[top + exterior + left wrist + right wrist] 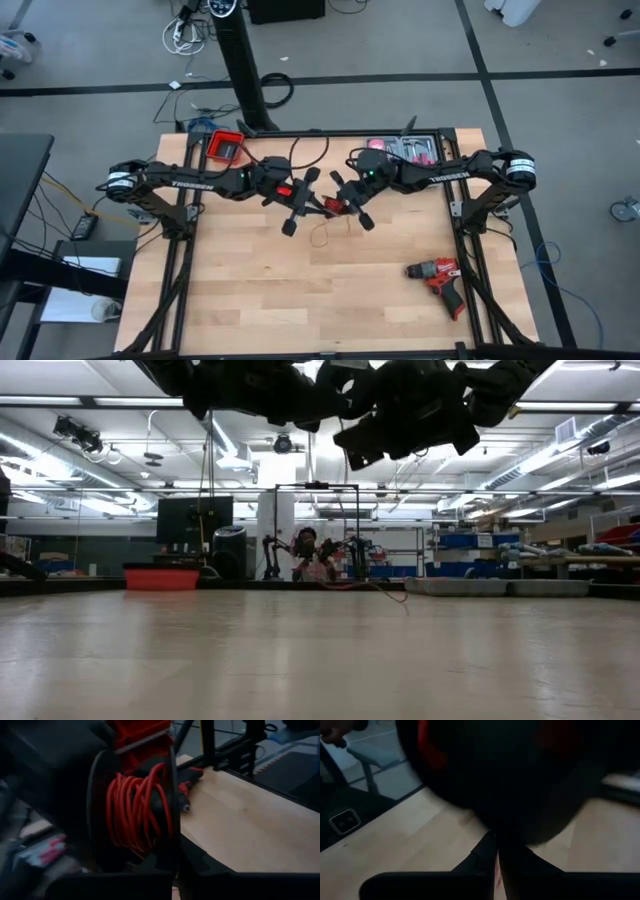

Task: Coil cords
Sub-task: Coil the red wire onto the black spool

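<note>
Red cord [135, 810] coiled, left gripper [300, 195] clamped on it; right gripper [345, 205] adjacent (jaw state unclear).

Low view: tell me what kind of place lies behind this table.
Probably a robotics lab or workshop: long ceiling light strips, shelving with blue bins on the right, and another arm rig inside a metal frame farther back.
</note>
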### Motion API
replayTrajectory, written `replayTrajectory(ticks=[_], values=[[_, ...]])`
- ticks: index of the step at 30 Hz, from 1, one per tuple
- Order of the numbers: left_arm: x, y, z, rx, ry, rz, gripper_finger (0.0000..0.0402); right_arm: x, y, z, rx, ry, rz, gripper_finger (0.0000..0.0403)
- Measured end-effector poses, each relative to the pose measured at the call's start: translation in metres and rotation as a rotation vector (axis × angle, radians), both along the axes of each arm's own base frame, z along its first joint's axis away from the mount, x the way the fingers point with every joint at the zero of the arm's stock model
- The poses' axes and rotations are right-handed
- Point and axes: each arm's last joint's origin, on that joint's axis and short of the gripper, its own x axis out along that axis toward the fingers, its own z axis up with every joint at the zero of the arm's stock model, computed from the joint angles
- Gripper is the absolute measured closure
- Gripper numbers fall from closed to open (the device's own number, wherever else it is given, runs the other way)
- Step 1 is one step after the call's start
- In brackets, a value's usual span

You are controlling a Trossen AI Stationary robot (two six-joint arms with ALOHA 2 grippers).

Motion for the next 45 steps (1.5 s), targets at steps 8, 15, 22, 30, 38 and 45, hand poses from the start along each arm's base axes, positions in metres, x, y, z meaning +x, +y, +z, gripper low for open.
replayTrajectory(ticks=[8, 15, 22, 30, 38, 45], values=[[0.0, -0.001, 0.001, 0.012, -0.011, 0.012, 0.0396, -0.005, -0.001, -0.011, 0.011, 0.067, -0.021, 0.038], [0.0, -0.001, 0.001, 0.012, -0.01, 0.013, 0.0396, -0.018, -0.008, -0.033, 0.049, 0.094, -0.101, 0.0381], [0.001, 0.0, 0.003, 0.024, -0.024, 0.045, 0.0396, -0.032, -0.009, -0.052, 0.051, 0.07, -0.228, 0.0381], [0.003, 0.0, 0.012, 0.039, -0.125, 0.059, 0.0396, -0.035, -0.013, -0.057, 0.033, 0.096, -0.336, 0.0366], [0.004, 0.001, 0.017, 0.046, -0.179, 0.067, 0.0396, -0.039, -0.023, -0.063, 0.015, 0.163, -0.424, 0.0337], [0.005, 0.001, 0.023, 0.052, -0.235, 0.068, 0.0396, -0.044, -0.032, -0.068, -0.012, 0.218, -0.47, 0.0333]])
